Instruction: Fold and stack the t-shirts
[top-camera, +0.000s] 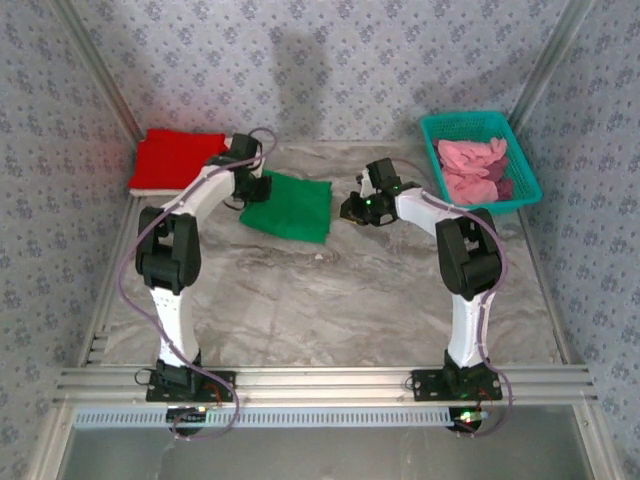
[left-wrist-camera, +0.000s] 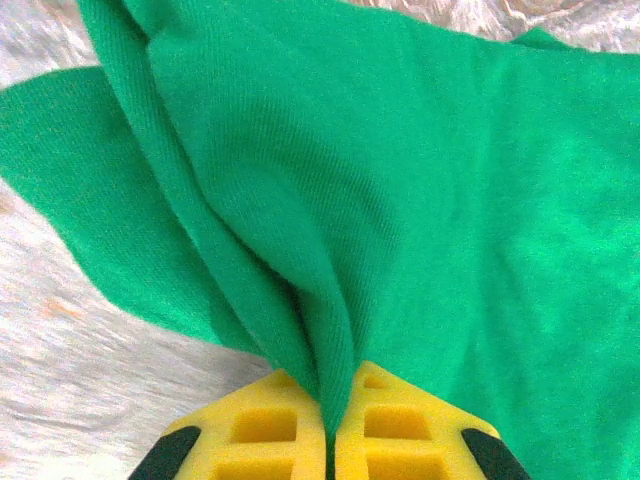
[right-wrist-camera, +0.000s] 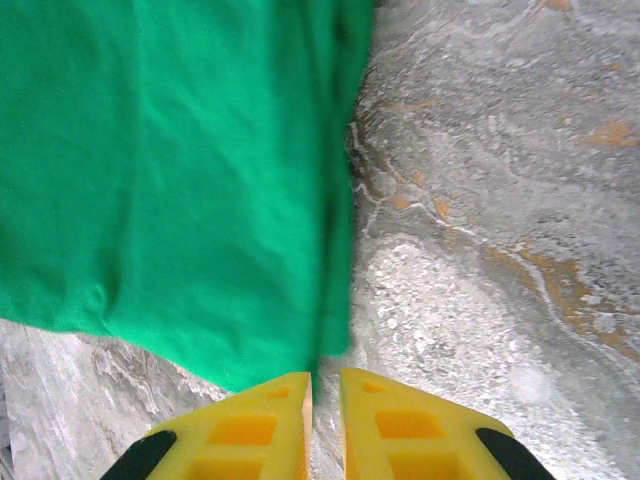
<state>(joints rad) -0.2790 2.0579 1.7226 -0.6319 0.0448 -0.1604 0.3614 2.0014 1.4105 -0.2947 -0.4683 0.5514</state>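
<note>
**Green shirt pinched at a fold**

The green shirt (top-camera: 290, 205) lies folded on the table (top-camera: 330, 300) between the arms. The left gripper (left-wrist-camera: 328, 400) is pressed together on a raised fold of it. The right gripper (right-wrist-camera: 325, 385) has its fingers nearly together at the shirt's other edge; no cloth sits between them. The cloth looks light, soft and limp, so it is best taken at corners, through all layers

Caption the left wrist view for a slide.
Left gripper pinches a raised fold of the green t-shirt over the marble table.
</note>
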